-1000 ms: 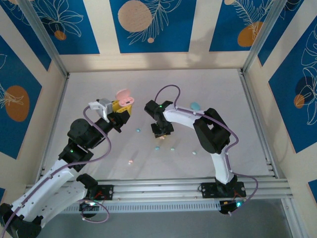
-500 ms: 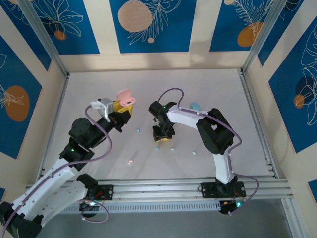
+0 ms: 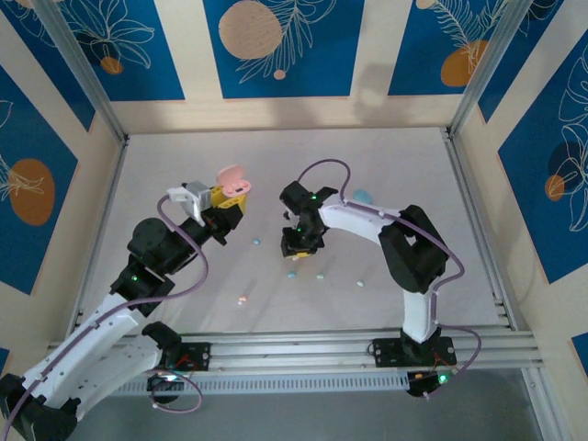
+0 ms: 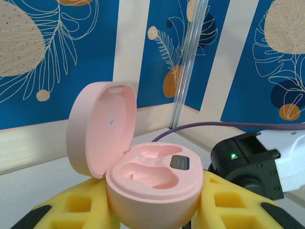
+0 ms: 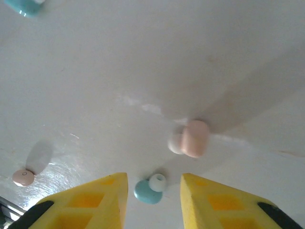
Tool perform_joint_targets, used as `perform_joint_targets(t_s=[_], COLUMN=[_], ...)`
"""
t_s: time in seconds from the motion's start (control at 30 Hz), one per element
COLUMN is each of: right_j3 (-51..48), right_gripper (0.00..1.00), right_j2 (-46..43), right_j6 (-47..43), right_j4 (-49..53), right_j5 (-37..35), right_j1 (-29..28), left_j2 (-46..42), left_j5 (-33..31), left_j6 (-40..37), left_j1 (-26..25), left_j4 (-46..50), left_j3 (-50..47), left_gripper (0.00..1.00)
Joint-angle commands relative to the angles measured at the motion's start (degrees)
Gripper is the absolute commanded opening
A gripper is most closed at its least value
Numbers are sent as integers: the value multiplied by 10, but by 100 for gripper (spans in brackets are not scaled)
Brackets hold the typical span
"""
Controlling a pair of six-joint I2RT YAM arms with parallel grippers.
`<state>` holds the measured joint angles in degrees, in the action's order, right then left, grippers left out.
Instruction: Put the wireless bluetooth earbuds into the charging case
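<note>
A pink charging case (image 4: pixel 152 177) with its lid (image 4: pixel 102 125) up and both sockets empty sits upright in my left gripper (image 4: pixel 152 212), shut on its base; the case (image 3: pixel 231 178) is held above the table at left centre. My right gripper (image 5: pixel 153 202) points down at the table, open, with a light blue earbud (image 5: pixel 147 191) lying between its yellow fingertips (image 5: pixel 107 198), untouched. A pink earbud (image 5: pixel 190 138) lies just beyond it, and another pink earbud (image 5: pixel 22 177) rests off to the left. Near the right gripper (image 3: pixel 299 244), more earbuds dot the table: blue (image 3: pixel 291 274), mint (image 3: pixel 320 276).
A blue case (image 3: pixel 362 196) lies behind the right arm. A blue earbud (image 3: pixel 257 242), a mint one (image 3: pixel 361 283) and a pink one (image 3: pixel 243 299) are scattered on the white table. Metal posts and patterned walls enclose the table (image 3: pixel 184 165).
My right arm has shifted slightly to the right, with its gripper staying low over the earbuds. The left arm and its pink case have stayed still.
</note>
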<state>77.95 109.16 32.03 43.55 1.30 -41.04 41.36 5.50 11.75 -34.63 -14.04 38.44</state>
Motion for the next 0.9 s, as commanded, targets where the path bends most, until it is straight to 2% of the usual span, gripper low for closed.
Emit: perform_joint_targets(t_s=[0.0,0.4,0.87], right_j3=[-19,-56,-41], right_gripper=[35,29,26], right_j2=[-7,27,65], right_j6=[27,63,73], right_j4=[-11,-89,-99], right_j5=[7,92,94], right_j1=[17,41,39], left_j2=[-5,-3,2], left_j5=[7,6,10], left_j6=[9,7,8], left_j1=[-3,-3,-2], left_j4=[-7,-3,-7], left_j3=[24,27,30], left_gripper=[28,28,28])
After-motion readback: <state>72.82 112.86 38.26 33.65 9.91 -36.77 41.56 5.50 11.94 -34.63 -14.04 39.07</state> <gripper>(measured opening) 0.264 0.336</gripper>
